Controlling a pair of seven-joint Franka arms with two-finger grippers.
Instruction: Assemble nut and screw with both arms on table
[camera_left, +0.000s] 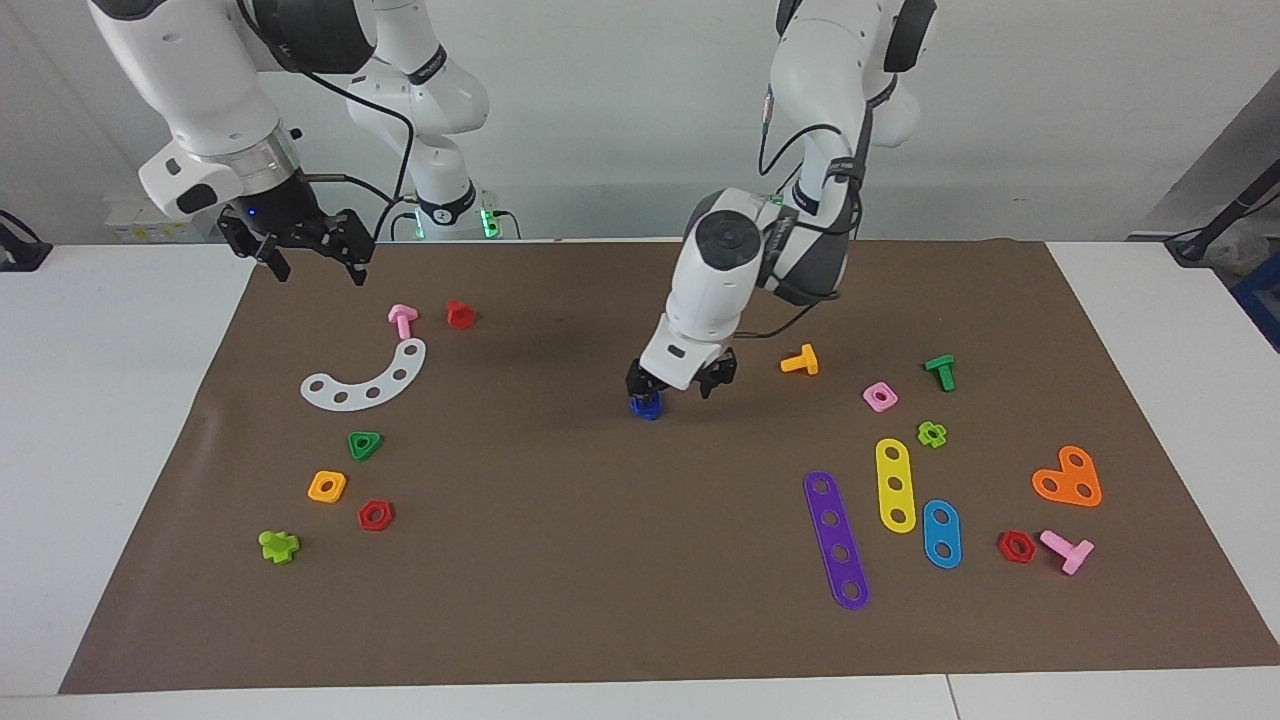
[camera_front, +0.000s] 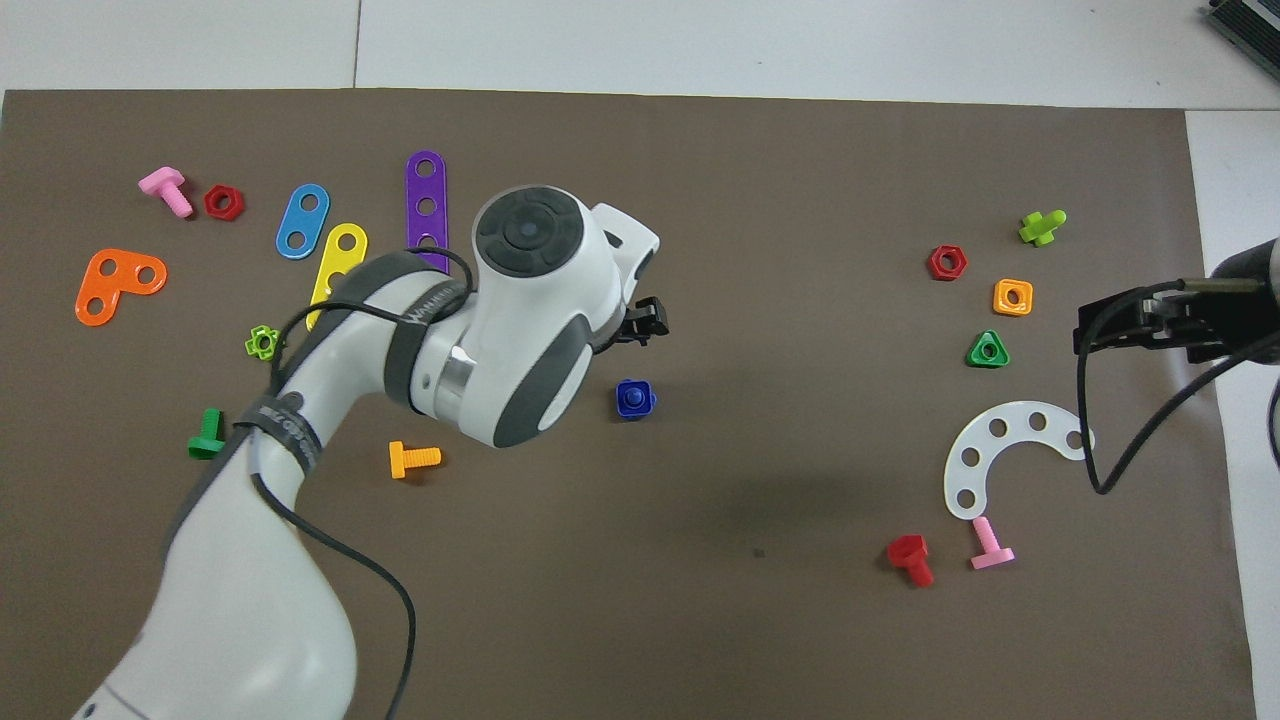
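The blue square nut (camera_left: 647, 405) lies on the brown mat (camera_left: 600, 560) near the middle of the table; it also shows in the overhead view (camera_front: 634, 398). A darker blue round part fills its centre hole, and no separate blue screw with a triangular head shows anywhere. My left gripper (camera_left: 681, 384) hangs open well above the mat, its fingers off to one side of the nut and nothing between the fingers. In the overhead view the left wrist hides most of that gripper (camera_front: 641, 322). My right gripper (camera_left: 312, 256) is open and empty, waiting in the air over the mat's edge at the right arm's end (camera_front: 1092, 328).
Toward the right arm's end lie a white curved strip (camera_left: 368, 380), pink bolt (camera_left: 402, 320), red bolt (camera_left: 460, 314), green triangular nut (camera_left: 365, 444) and orange-yellow nut (camera_left: 327, 486). Toward the left arm's end lie an orange bolt (camera_left: 800, 361), pink nut (camera_left: 880, 396) and coloured strips (camera_left: 836, 538).
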